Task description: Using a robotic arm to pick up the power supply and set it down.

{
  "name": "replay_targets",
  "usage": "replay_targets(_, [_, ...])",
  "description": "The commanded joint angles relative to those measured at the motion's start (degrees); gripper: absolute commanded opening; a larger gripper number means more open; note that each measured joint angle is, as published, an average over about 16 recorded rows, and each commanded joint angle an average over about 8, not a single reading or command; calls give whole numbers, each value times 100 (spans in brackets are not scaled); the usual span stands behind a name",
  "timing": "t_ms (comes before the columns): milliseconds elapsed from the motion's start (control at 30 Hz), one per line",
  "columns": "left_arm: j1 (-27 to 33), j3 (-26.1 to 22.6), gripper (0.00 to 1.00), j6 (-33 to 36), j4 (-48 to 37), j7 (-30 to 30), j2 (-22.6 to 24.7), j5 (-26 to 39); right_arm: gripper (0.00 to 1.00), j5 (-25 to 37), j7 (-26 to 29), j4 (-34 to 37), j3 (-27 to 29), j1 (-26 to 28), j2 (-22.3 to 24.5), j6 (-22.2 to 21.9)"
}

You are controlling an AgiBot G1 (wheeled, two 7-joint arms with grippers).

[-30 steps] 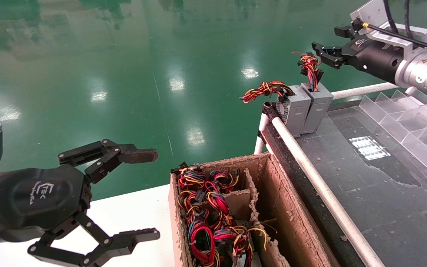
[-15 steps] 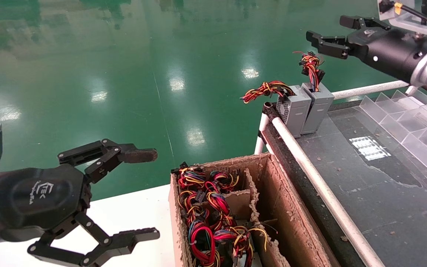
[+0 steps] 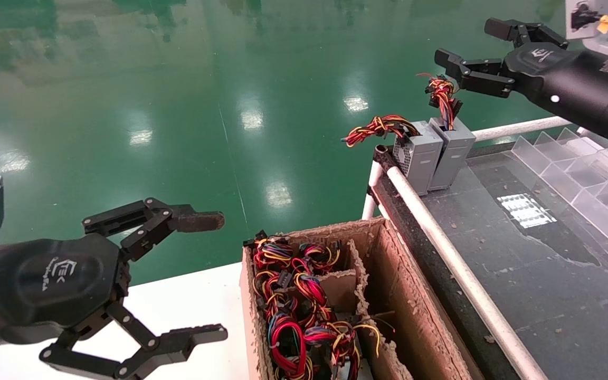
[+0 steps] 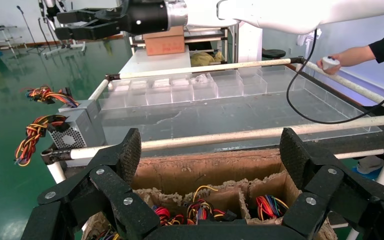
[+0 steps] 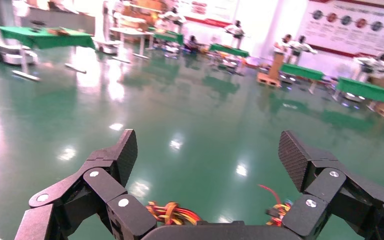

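Observation:
The power supply [image 3: 454, 150], a plain grey box, stands at the far corner of the dark bench, with its red, yellow and black wire bundle [image 3: 441, 97] rising upright. My right gripper [image 3: 465, 41] hovers open just above and to the right of that bundle, touching nothing. In the right wrist view this gripper [image 5: 208, 155] spreads wide over green floor, with the wire bundle [image 5: 277, 210] below one finger. My left gripper [image 3: 222, 275] hangs open and empty at lower left, beside the cardboard box. The left wrist view shows the power supply [image 4: 87, 107] far off.
A second grey box with a vent face [image 3: 420, 155] and sideways-fanning wires leans against the power supply. A divided cardboard box [image 3: 388, 295] holds several wire bundles. A white pipe rail [image 3: 441, 248] edges the bench, and a clear partition tray [image 3: 589, 174] lies at right. A person's hand [image 4: 350, 55] holds a small white device.
My right gripper has risen from beside the wire bundle to above it, and its fingers have spread wider. The left arm and both grey boxes have not moved.

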State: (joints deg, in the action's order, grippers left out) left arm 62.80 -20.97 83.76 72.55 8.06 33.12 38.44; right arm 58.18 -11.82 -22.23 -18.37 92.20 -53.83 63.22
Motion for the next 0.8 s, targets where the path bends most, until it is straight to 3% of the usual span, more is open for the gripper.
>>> replay_targets(33, [0,0,100,0,0,0,0,0,100,-80,111,-252,12,-150,92,110])
replay_targets(800, [0,-1,100,0,0,-1,-1,-1,100,-1007,1392,-3168,145,-1890,1161,1387])
